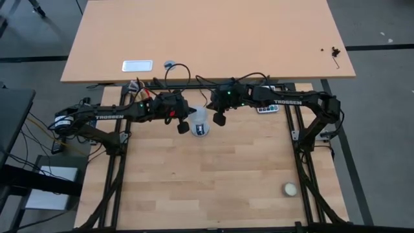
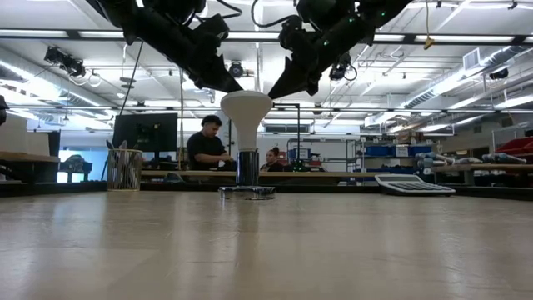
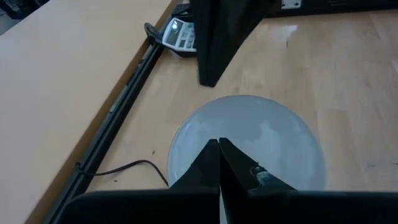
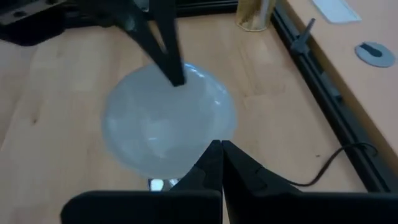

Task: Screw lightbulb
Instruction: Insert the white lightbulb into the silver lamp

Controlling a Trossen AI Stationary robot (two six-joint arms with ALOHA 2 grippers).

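The lightbulb (image 2: 246, 107) is standing upright in its socket (image 2: 247, 191) at the desk's (image 1: 213, 181) far edge. Both grippers, left (image 1: 183, 126) and right (image 1: 219, 120), are hovering beside its dome, fingers pressed together, holding nothing. The bulb looks light, smooth and fragile; the dome's sides seem best for gripping.

The white lightbulb (image 2: 246, 111) stands upright, dome up, its base in the socket.
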